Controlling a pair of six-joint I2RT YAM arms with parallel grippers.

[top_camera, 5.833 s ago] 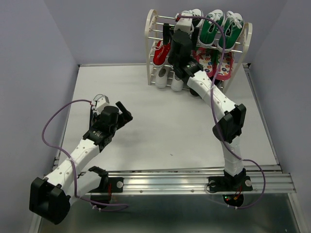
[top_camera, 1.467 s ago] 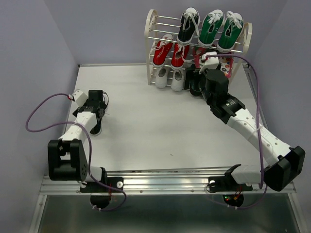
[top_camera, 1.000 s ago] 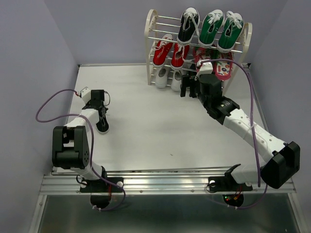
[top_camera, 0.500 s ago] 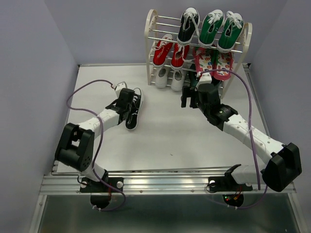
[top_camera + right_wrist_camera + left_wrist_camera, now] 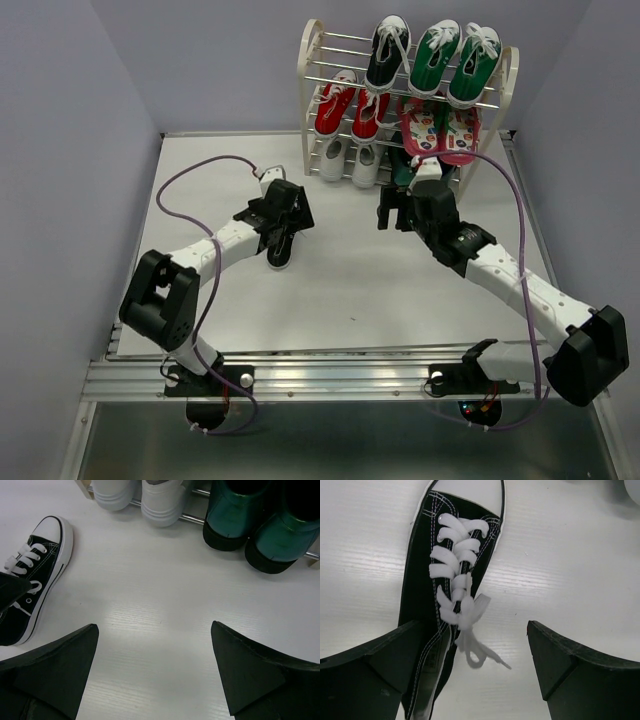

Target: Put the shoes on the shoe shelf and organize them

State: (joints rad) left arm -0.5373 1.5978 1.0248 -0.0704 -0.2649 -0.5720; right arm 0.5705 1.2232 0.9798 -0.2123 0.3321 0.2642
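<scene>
A black sneaker with white laces (image 5: 281,250) lies flat on the table, toe toward the shelf. My left gripper (image 5: 284,228) is open wide over its heel end. In the left wrist view the left finger overlaps the sneaker (image 5: 420,595) and the right finger stands apart over bare table, with the gripper (image 5: 472,650) empty. My right gripper (image 5: 392,212) is open and empty above the table in front of the shoe shelf (image 5: 309,70). The shelf holds the other black sneaker (image 5: 388,50) on top, the red pair (image 5: 335,105) in the middle and the white pair (image 5: 333,160) at the bottom.
Two green sneakers (image 5: 455,60) fill the top tier's right side and pink patterned shoes (image 5: 440,125) sit below them. Dark green boots (image 5: 260,535) stand on the bottom tier at the right. The right wrist view also shows the black sneaker (image 5: 35,585) to its left.
The black sneaker has travelled with my left gripper from the table's left side rightward toward the shelf. My right gripper has drawn back from the shelf and hovers in front of it.
</scene>
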